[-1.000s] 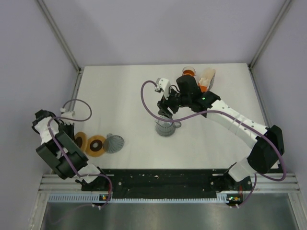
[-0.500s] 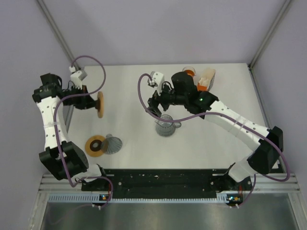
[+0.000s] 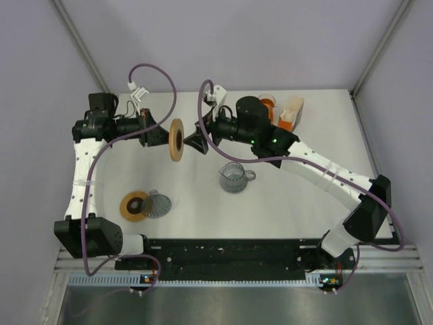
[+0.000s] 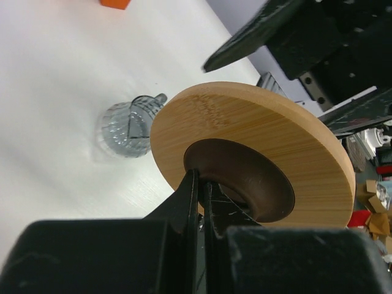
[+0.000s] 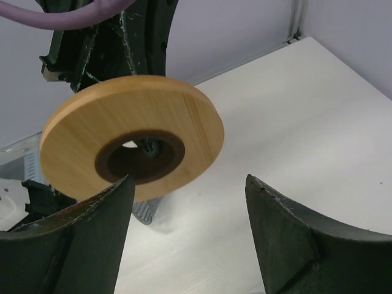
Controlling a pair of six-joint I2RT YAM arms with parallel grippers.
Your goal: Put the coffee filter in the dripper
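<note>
Wooden ring now raised mid-air | left jaws clamp it | right jaws gaping, facing it

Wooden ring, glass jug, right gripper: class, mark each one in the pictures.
wooden ring (image 5: 184, 116): right wrist view, on its wooden face beside the hole.
glass jug (image 3: 233, 179): top external view, on its body.
right gripper (image 3: 193, 143): top external view, midway between its fingertips.
</note>
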